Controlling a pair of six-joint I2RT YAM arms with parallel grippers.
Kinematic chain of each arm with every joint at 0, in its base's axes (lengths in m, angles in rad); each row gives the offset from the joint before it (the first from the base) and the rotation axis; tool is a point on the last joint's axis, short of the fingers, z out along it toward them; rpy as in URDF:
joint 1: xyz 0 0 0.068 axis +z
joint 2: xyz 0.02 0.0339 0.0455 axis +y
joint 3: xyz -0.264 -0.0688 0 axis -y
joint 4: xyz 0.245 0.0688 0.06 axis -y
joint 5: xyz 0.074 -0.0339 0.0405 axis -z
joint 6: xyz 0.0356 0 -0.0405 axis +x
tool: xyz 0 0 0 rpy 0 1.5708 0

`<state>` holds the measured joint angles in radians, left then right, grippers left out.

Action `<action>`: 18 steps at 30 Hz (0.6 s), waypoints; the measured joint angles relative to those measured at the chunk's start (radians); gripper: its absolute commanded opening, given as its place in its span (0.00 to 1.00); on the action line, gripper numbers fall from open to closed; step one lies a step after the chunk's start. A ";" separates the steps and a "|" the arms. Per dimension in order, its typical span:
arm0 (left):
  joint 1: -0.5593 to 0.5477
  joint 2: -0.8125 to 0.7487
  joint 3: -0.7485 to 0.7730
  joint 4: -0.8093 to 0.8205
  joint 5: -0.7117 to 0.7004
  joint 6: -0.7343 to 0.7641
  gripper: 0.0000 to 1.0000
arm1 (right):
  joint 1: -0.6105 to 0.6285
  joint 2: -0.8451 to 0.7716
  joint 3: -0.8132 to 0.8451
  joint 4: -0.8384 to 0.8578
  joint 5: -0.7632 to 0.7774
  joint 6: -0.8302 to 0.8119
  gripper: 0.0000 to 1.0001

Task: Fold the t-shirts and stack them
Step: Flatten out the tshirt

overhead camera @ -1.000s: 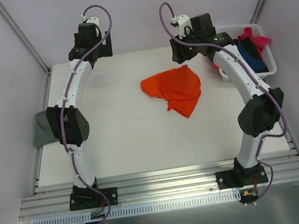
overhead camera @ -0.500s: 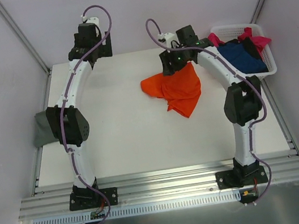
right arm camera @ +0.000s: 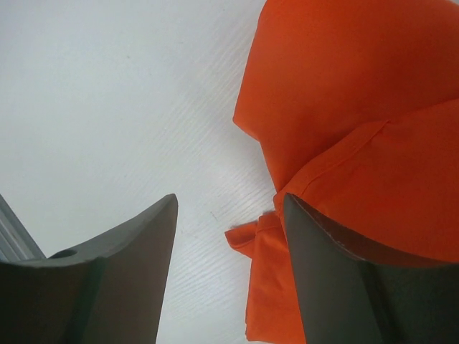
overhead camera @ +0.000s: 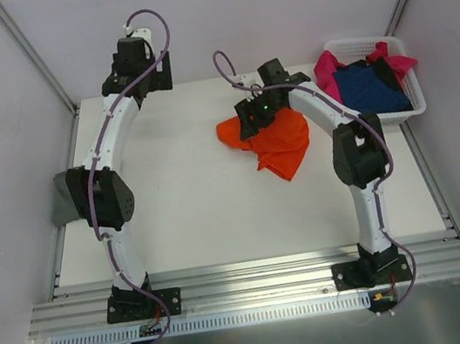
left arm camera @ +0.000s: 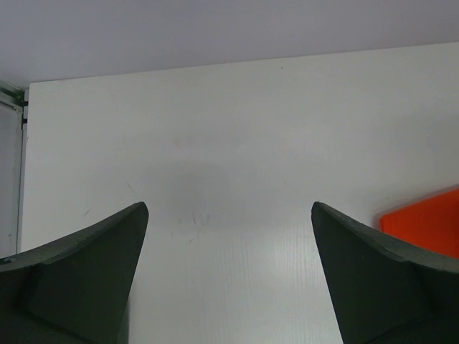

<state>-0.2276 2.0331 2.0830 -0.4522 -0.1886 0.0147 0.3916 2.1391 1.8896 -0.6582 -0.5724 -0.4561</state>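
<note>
Top external view: the orange t-shirt (overhead camera: 282, 141) is lying crumpled on the table (overhead camera: 184, 215), right of the middle. The right gripper (overhead camera: 248, 123) is hanging over its upper-left edge, jaws partly apart, holding nothing. The left gripper (left arm camera: 229, 208), upper left, is gaping wide, empty. The pink t-shirt (overhead camera: 325, 68) and navy t-shirt (overhead camera: 366, 87) are sitting in the basket (overhead camera: 415, 110), upper right.

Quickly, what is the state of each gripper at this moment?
Left gripper: open, holding nothing.
Right gripper: open, empty, at the edge of the orange t-shirt.
</note>
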 measured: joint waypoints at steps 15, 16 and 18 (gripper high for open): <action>0.029 -0.129 -0.162 0.000 0.060 -0.001 0.99 | 0.044 0.135 0.098 -0.008 0.147 -0.043 0.63; 0.036 -0.130 -0.166 0.000 0.061 -0.005 0.99 | 0.043 0.133 0.098 -0.008 0.161 -0.050 0.63; 0.047 -0.130 -0.170 -0.002 0.069 -0.015 0.99 | 0.043 0.126 0.096 -0.007 0.194 -0.061 0.63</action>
<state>-0.1806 1.9034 1.9133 -0.4541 -0.1192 -0.0002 0.4343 2.2650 1.9858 -0.6655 -0.3786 -0.5175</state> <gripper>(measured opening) 0.992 0.628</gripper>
